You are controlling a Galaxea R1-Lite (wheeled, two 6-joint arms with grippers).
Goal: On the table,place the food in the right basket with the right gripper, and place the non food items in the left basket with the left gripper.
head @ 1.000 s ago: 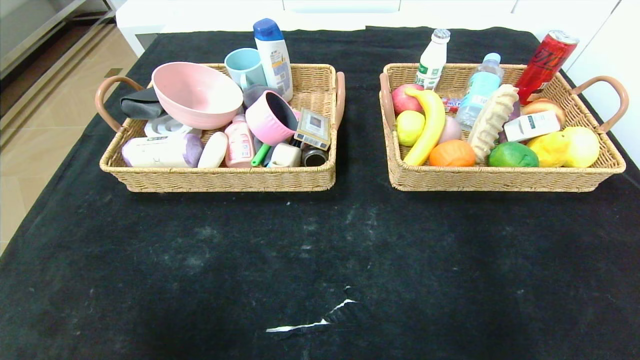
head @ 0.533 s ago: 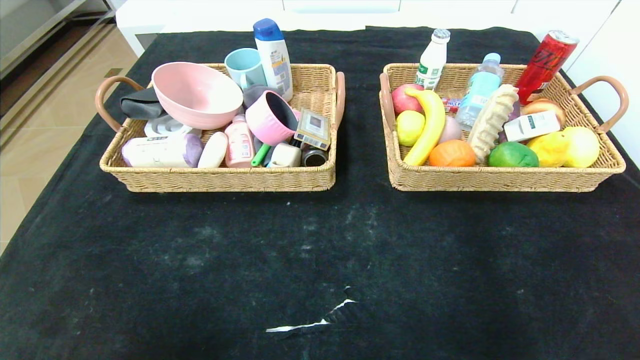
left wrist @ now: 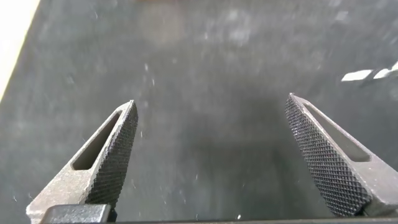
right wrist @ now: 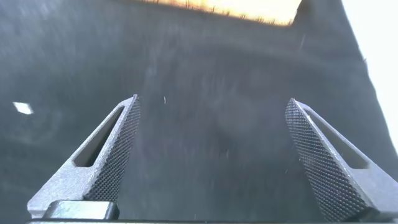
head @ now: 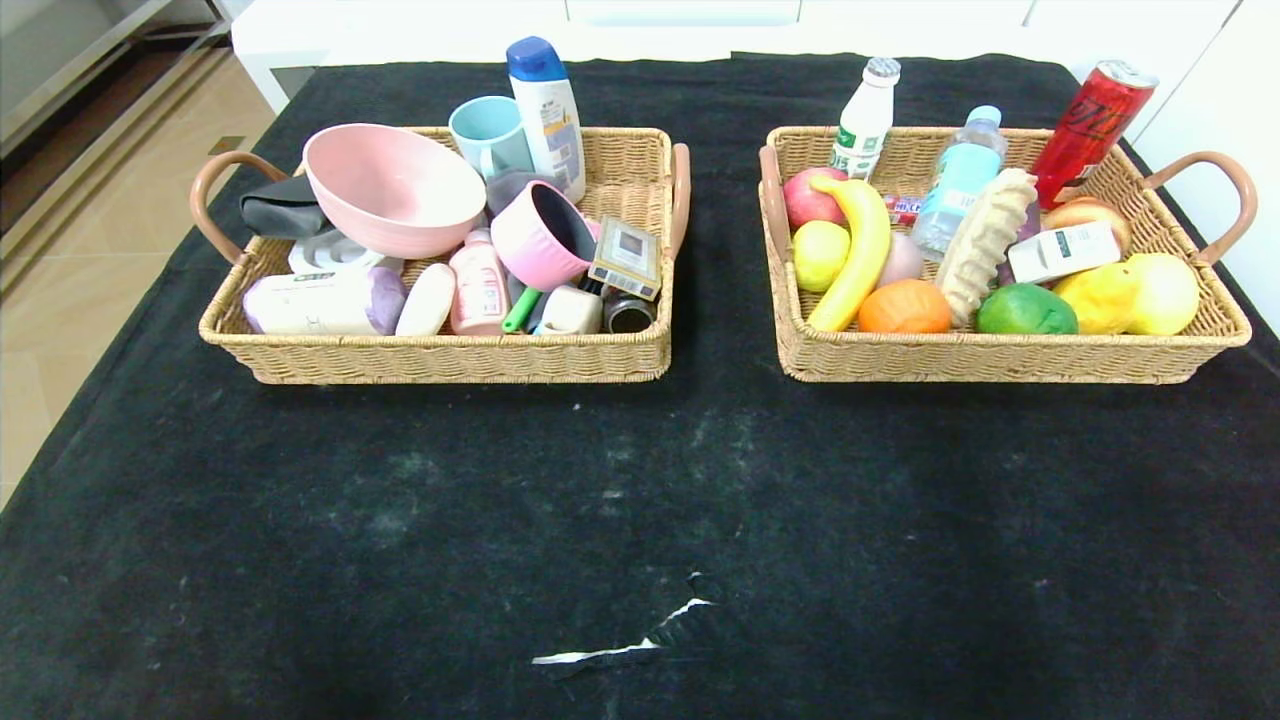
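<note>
Food: orange fruit (head: 904, 308) at near edge of right basket (head: 1010, 358), white box with green print (head: 1062, 252) farther right in same basket, among banana, apple, lemons and bottles. Non food items: pink bowl (head: 392, 201), pink bottle (head: 478, 287), grey roll with purple end (head: 322, 303) and white rounded bar (head: 426, 299), all inside left basket (head: 450, 358). Table (head: 620, 500) in front of both baskets dark and scuffed, with only a white tear mark near centre. No visible change across the last second: baskets, contents and cloth alike in all three head views. Left gripper (left wrist: 211, 155) and right gripper (right wrist: 211, 152) absent from head view; in wrist views each spread wide over black cloth, holding nothing. Judgement: sorting apparently complete, with nothing loose left to pick up and both arms drawn back.
</note>
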